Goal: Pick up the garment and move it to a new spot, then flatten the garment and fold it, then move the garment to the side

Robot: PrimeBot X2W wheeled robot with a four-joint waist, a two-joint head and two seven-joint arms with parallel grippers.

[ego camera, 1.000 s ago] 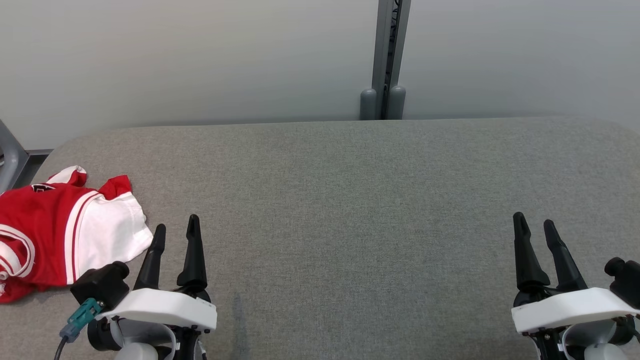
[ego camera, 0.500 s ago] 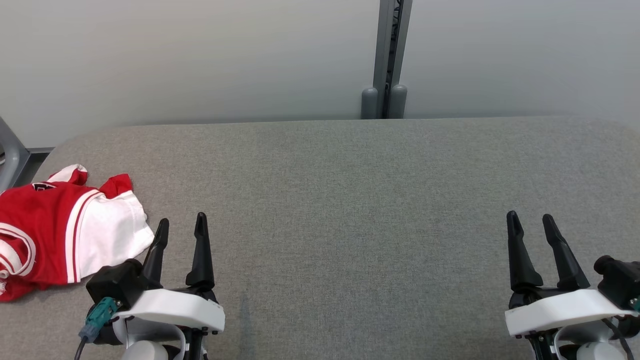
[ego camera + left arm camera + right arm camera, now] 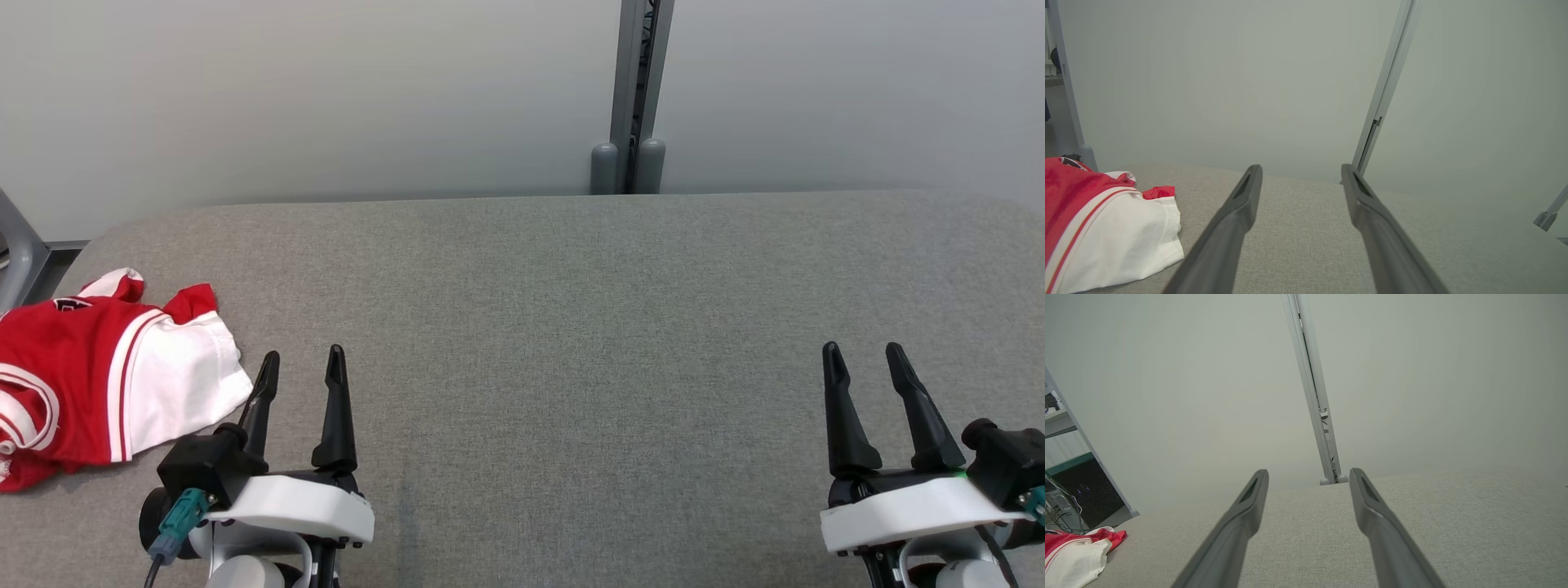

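A red and white garment (image 3: 106, 376) lies crumpled at the left end of the grey fabric-covered table (image 3: 571, 310). Its white part (image 3: 1118, 241) fills the lower left of the left wrist view, and it is a small heap (image 3: 1073, 551) at the bottom left of the right wrist view. My left gripper (image 3: 302, 367) hovers open just right of the garment's white edge, apart from it, with nothing between its fingers (image 3: 1237, 220). Far to the right, my right gripper (image 3: 857, 359) is open and empty over bare table.
A pale wall stands behind the table, with a grey vertical post (image 3: 633, 98) at the back centre. A grey frame leg (image 3: 16, 253) stands beyond the table's left end. The wide stretch of table between the two grippers holds nothing.
Both grippers have drifted slightly: the left one to the right, the right one a little to the left. The garment has not moved.
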